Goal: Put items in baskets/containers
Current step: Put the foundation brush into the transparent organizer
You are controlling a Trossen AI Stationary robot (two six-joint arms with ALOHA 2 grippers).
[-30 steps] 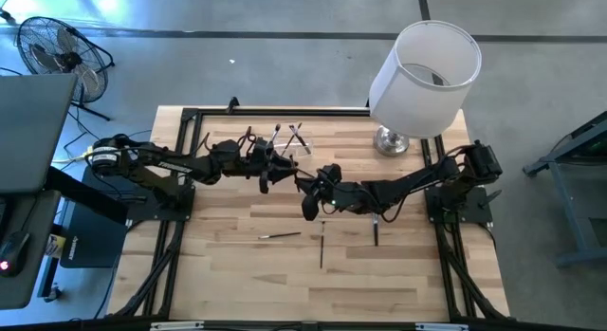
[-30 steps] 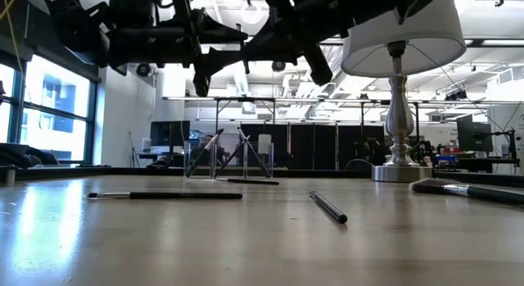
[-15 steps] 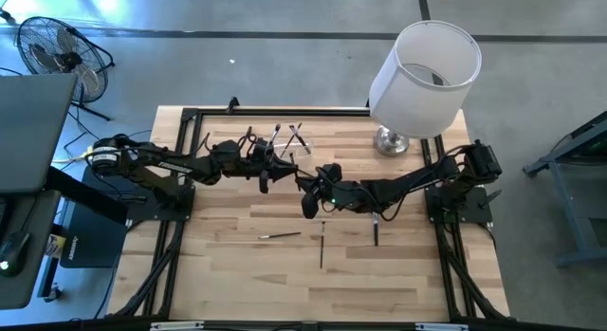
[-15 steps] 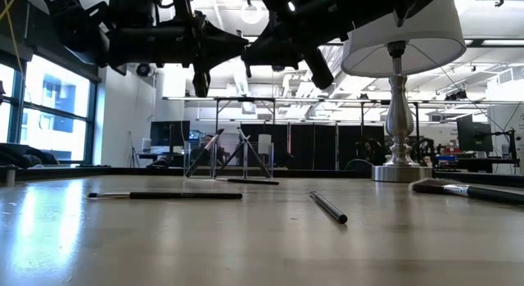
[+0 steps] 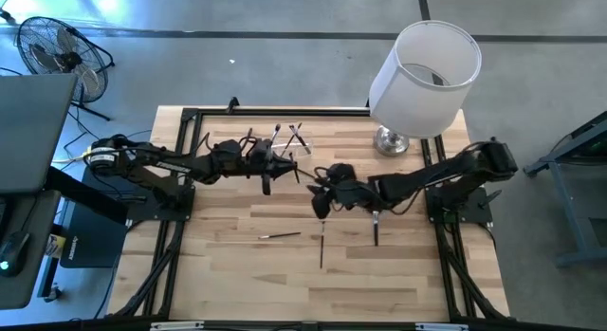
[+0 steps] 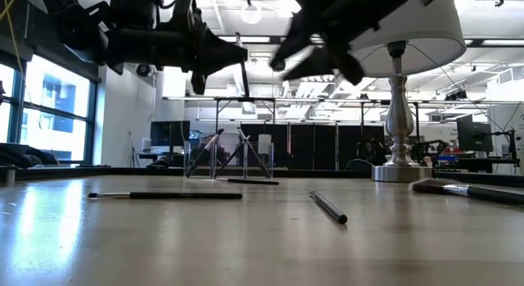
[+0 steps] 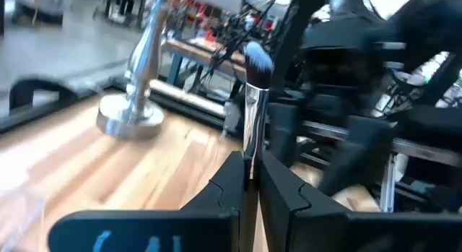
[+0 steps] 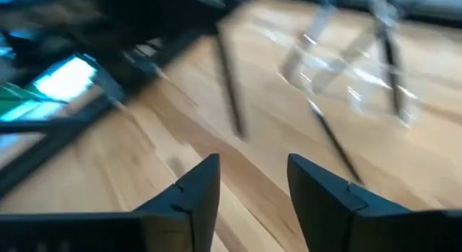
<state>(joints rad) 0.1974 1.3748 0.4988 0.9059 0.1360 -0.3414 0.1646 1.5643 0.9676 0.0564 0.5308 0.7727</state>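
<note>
My left gripper hovers level above the table's middle, shut on a slim makeup brush with a fluffy dark head. My right gripper stands open just to its right, with nothing between its fingers. The clear holder stands at the far middle, and several brushes lean inside it. Three more brushes lie flat on the wood nearer the front. My left gripper pinches the brush's dark handle, just below the silver ferrule, between its two fingertips. The fingers come level from the table's left and lie across the brush. The brush stands roughly upright, head above the fingers, lifted clear of the table.
A big white lampshade on a silver lamp base stands at the far right. A black frame runs along the table's edges. Bare wood lies at the near half of the table.
My right gripper has opened, let go of the brush and drawn back toward the table's right edge. My left gripper has shut on the brush and kept its place, so the brush now hangs from the left gripper alone.
</note>
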